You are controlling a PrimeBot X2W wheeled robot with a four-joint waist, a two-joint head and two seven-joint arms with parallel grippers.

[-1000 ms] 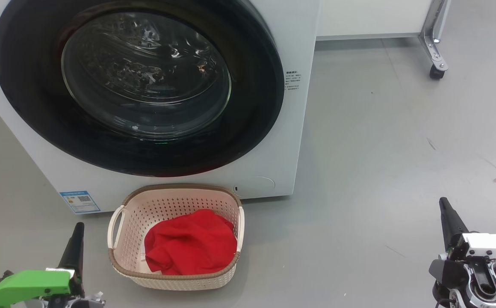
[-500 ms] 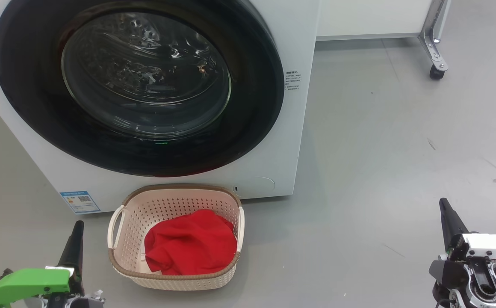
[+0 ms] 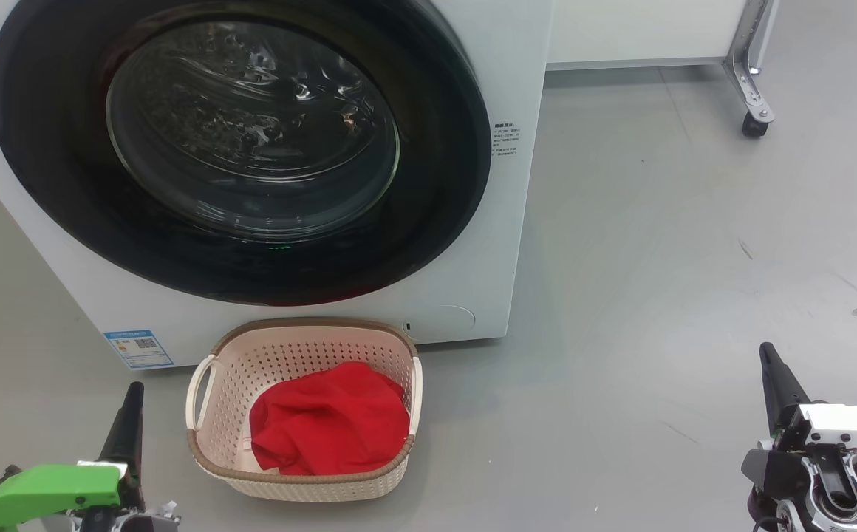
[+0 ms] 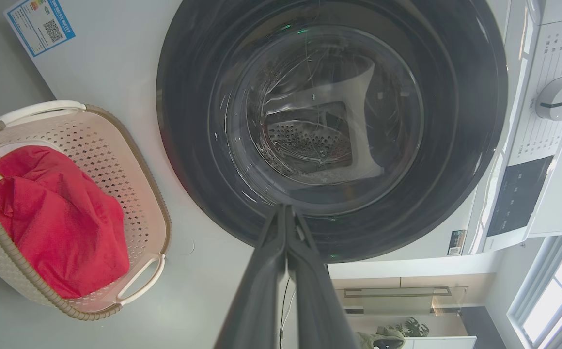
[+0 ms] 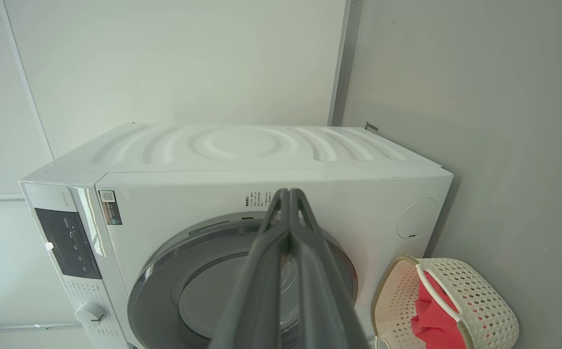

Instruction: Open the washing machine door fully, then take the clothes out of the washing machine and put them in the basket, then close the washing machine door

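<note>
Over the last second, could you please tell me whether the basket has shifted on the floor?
No. The basket stands at the same gap from the blue label sticker on the washing machine as before.

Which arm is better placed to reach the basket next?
Left, probably. The left gripper sits shut close beside the basket; the right gripper, also shut, stands far off on the other side.
</note>
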